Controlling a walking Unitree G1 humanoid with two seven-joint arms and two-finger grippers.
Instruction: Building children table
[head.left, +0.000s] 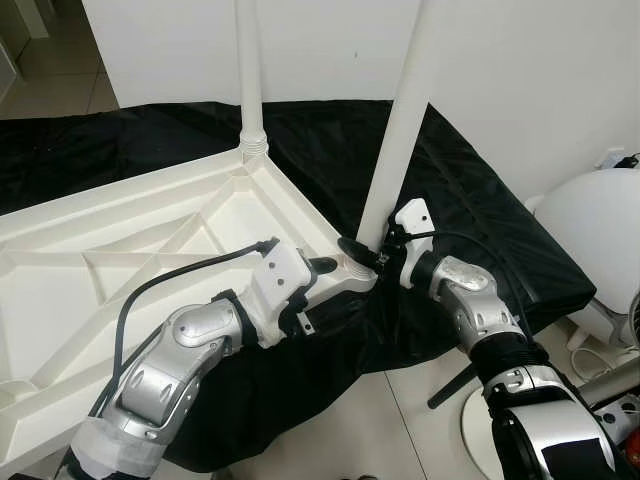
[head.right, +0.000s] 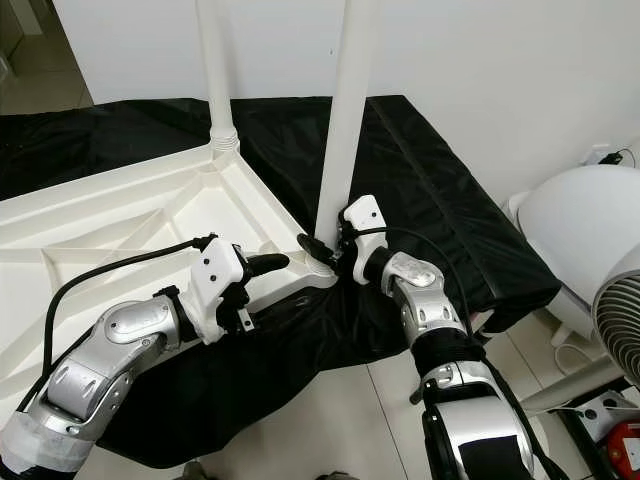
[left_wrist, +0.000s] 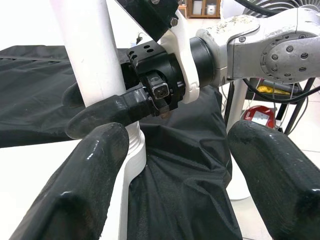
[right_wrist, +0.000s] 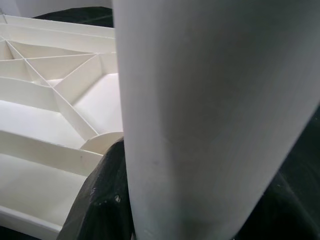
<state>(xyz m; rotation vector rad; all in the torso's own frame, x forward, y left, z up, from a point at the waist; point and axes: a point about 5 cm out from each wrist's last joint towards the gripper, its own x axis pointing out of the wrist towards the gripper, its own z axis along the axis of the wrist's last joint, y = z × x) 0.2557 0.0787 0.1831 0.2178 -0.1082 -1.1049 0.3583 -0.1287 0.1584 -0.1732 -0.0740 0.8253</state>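
A white plastic table top (head.left: 120, 260) lies upside down on a black cloth (head.left: 470, 180). One white leg (head.left: 250, 70) stands screwed into its far corner. A second white leg (head.left: 400, 130) stands upright at the near right corner. My right gripper (head.left: 365, 250) is shut on this leg close to its base, one black finger (left_wrist: 110, 112) crossing its front. The right wrist view has the leg (right_wrist: 210, 115) very close, with a finger (right_wrist: 105, 200) beside it. My left gripper (head.left: 335, 268) hovers open at the same corner, its fingers (left_wrist: 75, 190) spread wide and pointing at the leg's base.
A white fan (head.left: 600, 230) with a stand and cables is on the floor at the right, next to a red object (head.left: 620, 420). A white wall rises behind the cloth. Tiled floor (head.left: 400, 410) lies in front.
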